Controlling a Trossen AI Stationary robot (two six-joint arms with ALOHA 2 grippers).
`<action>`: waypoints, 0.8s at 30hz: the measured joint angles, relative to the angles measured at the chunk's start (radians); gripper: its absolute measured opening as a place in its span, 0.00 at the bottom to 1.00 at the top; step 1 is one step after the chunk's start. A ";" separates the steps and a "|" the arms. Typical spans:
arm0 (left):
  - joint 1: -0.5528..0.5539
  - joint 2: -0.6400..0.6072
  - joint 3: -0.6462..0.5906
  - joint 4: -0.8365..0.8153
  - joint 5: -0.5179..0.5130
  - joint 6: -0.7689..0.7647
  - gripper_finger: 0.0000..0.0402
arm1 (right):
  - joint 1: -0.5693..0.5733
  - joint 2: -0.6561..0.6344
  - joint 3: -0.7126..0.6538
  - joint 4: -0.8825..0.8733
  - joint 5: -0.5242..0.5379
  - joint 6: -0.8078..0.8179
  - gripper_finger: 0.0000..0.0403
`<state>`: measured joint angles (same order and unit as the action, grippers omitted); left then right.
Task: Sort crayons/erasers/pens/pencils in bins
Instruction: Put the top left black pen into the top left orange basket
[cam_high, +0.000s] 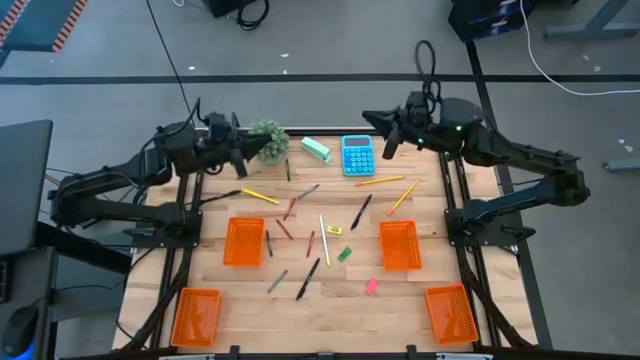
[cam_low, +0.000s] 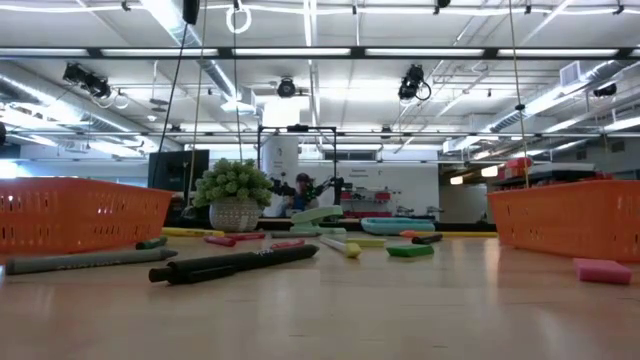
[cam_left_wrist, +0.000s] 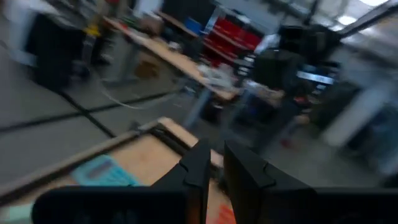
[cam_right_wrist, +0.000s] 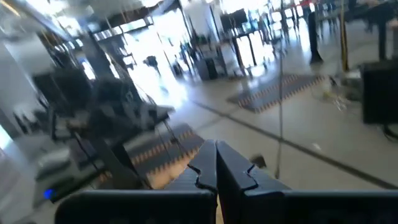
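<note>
Desk (cam_high: 420, 300): light wooden top carrying everything; both arms are drawn back to its far edge.
Left arm: raised near the far left corner, its left gripper (cam_high: 243, 150) just beside a small potted plant (cam_high: 268, 139); the fingers (cam_left_wrist: 198, 169) stand a narrow gap apart with nothing between them.
Right arm: raised at the far right, its right gripper (cam_high: 388, 137) above the desk edge near the blue calculator (cam_high: 357, 155); the fingers are pressed together and hold nothing.
Bins (cam_high: 244, 241): four orange trays, two mid-desk and two at the near corners; all look empty from above.
Pencils (cam_high: 380, 182): yellow and orange sticks, spread over the far and middle parts of the desk.
Pens (cam_high: 308, 278): dark sticks between the two middle bins.
Crayons (cam_high: 289, 208): short reddish sticks near the left middle bin.
Erasers (cam_high: 343, 254): green ones mid-desk, a pink one (cam_high: 371, 286) nearer the front.
Step in hand: by my reading sorting has not begun; nothing is held or binned.
Next move: likely one arm must lower over a loose item, spread its fingers, and line them across the stick.
</note>
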<state>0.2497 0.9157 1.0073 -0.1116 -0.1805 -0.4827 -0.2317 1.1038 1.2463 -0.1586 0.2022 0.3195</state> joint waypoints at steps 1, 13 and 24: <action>0.000 0.010 0.006 0.000 -0.022 0.054 0.14 | -0.003 0.001 0.000 -0.026 0.000 0.003 0.01; 0.062 0.205 0.173 -0.916 -0.055 0.338 0.16 | -0.065 0.048 -0.001 -0.121 0.002 -0.025 0.01; 0.157 0.237 -0.075 -1.034 0.107 0.312 0.41 | -0.142 0.069 -0.001 -0.193 0.000 -0.170 0.01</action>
<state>0.4068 1.1531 0.9323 -1.1456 -0.0733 -0.1711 -0.3742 1.1725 1.2457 -0.3519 0.2025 0.1493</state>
